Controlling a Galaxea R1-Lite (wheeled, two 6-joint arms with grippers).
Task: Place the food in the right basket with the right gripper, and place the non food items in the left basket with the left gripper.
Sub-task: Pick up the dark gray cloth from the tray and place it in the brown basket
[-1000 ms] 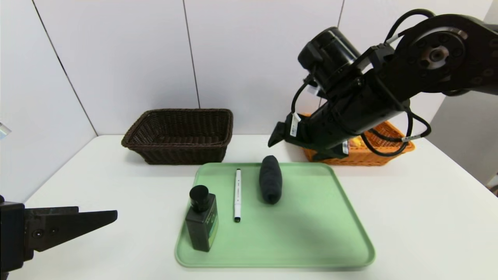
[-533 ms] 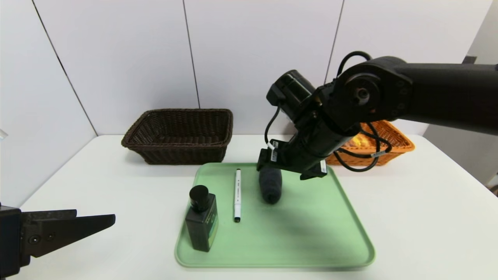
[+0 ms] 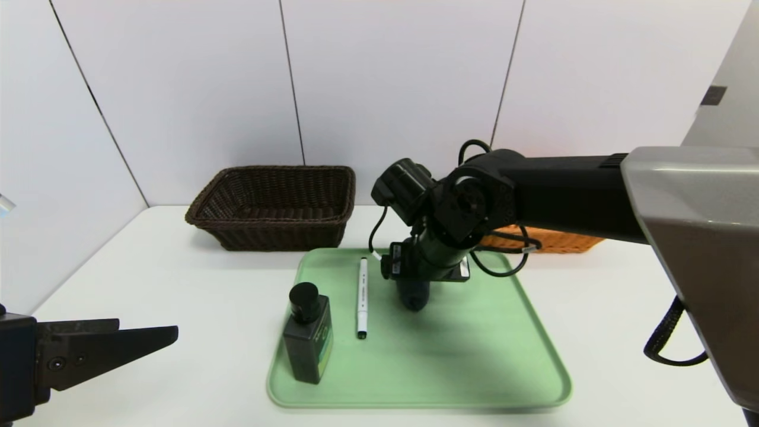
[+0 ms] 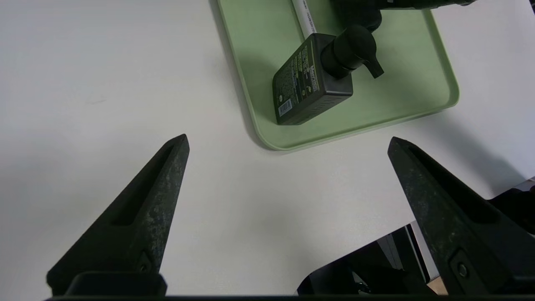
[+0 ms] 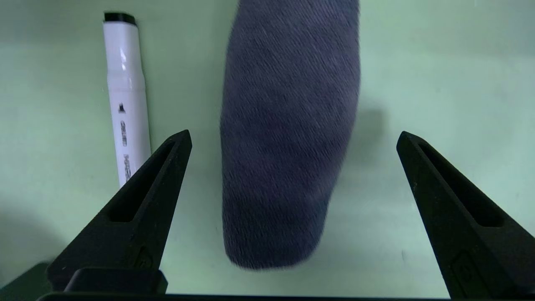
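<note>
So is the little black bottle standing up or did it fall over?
Standing up. The bottle sits upright on the green tray, cap on top.

Even, bright light falls from overhead. Below my right pincer (image 5: 292, 138) the toy sweet potato is slightly blurred and throws a soft shadow on the tray (image 5: 439, 62). Beyond my left pincer (image 4: 288, 142), the bench (image 4: 83, 62) is pale, shadows faint.

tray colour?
Pale green tray; the head view shows it best.
</note>
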